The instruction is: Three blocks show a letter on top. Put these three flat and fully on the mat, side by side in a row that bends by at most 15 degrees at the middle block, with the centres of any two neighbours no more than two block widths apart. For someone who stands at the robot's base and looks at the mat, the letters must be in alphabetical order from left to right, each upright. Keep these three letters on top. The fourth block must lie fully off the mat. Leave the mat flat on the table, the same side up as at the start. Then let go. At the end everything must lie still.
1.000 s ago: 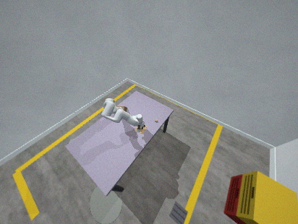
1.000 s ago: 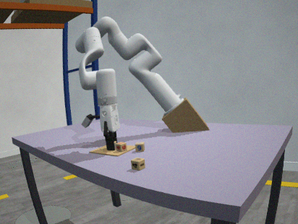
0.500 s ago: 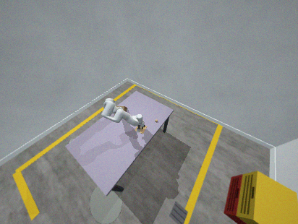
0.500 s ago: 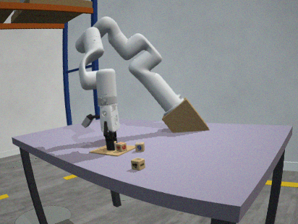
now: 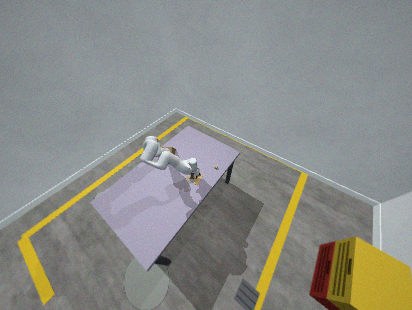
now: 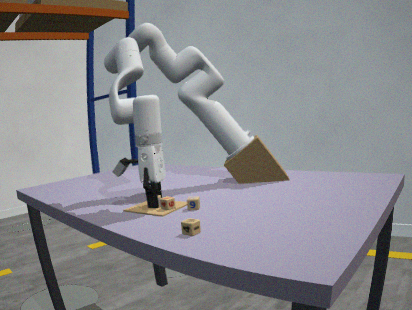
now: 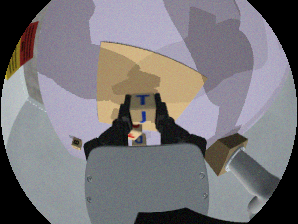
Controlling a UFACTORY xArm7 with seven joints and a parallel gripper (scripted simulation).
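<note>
Top: black two-finger tool point(image 5: 197, 175) point(image 6: 153, 202) point(image 7: 143, 101) low over the thin tan wooden mat point(image 5: 195, 180) point(image 6: 142, 210) point(image 7: 112, 75). Exterior: red-lettered wooden cube point(image 6: 167, 203) point(image 7: 134, 133) close on its right; suggest small, level moves, avoiding a knock. Wrist: fingers part-closed, gripping blue-lettered wooden cube point(image 7: 143, 109) over mat; square, seat flat, release gently.

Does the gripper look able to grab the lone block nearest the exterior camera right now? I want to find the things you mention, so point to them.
Probably not yet: the gripper point(image 5: 196, 175) point(image 6: 153, 204) point(image 7: 143, 101) seems shut on the T block point(image 7: 143, 101). Otherwise, the lone block point(image 5: 216, 167) point(image 6: 190, 227) point(image 7: 76, 143) stands apart, seemingly unobstructed.
</note>
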